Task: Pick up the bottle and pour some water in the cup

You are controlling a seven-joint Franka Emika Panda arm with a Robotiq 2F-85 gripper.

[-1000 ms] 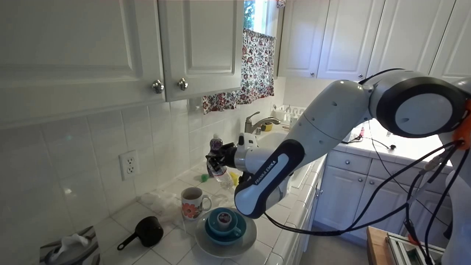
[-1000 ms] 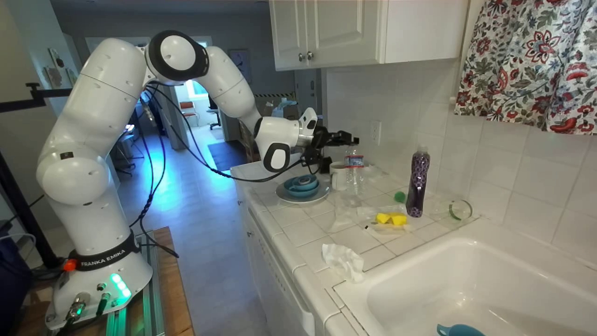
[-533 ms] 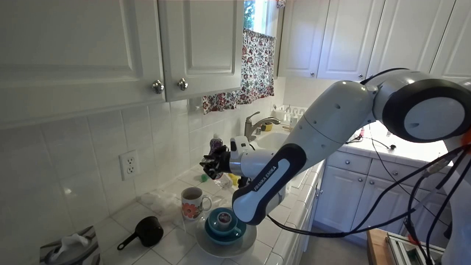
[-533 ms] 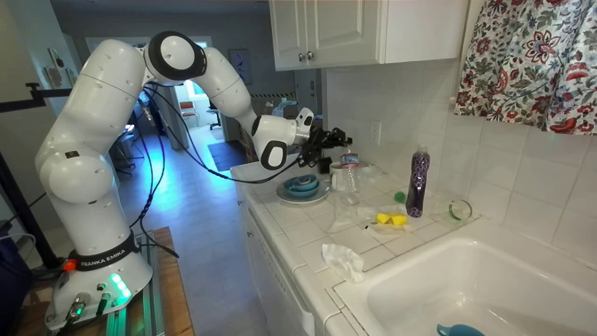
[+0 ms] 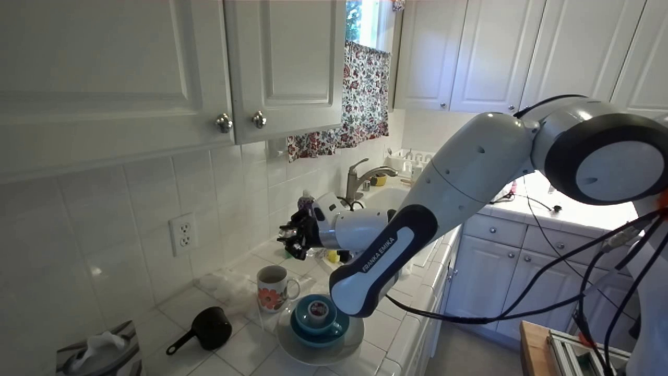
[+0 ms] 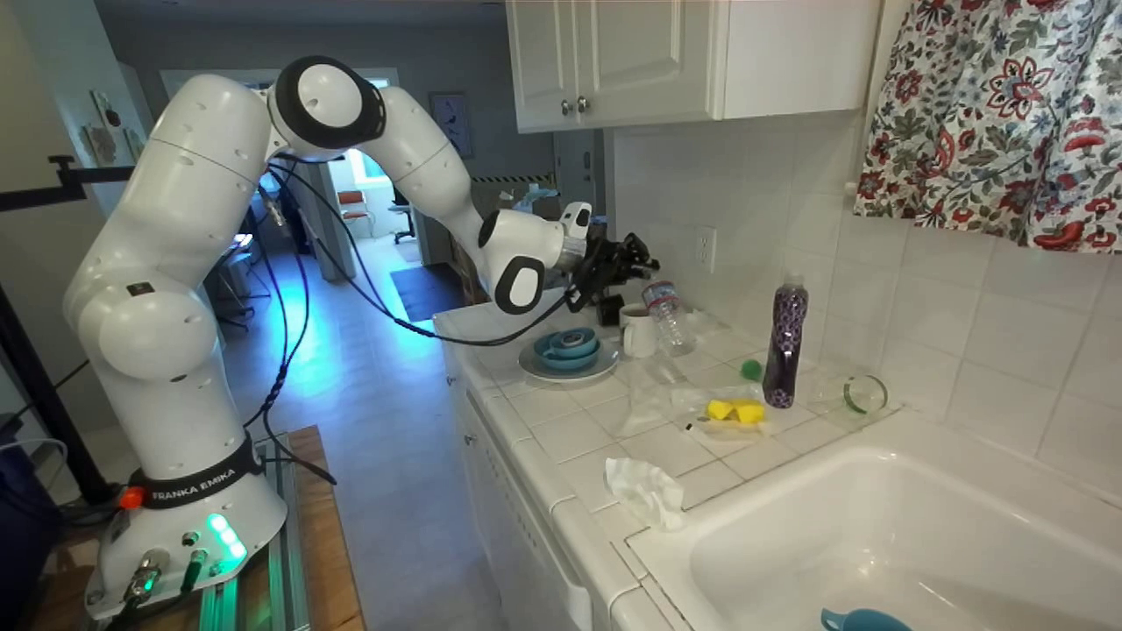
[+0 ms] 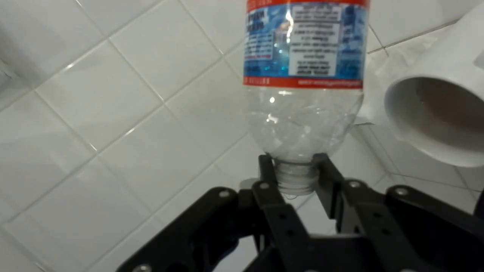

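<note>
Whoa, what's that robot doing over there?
The robot arm is holding a clear bottle, with its black gripper closed on the neck. The bottle is tilted, but I can't see anything pouring out. It's probably meant for the flower mug, which stands close by on the counter. The purple bottle stands apart, near the sink.

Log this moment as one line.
End effector: holds clear cylindrical plastic bottle by neck; bottle: tilted above white tiled counter; white handled flowered mug: upright on counter; pouring: none visible
</note>
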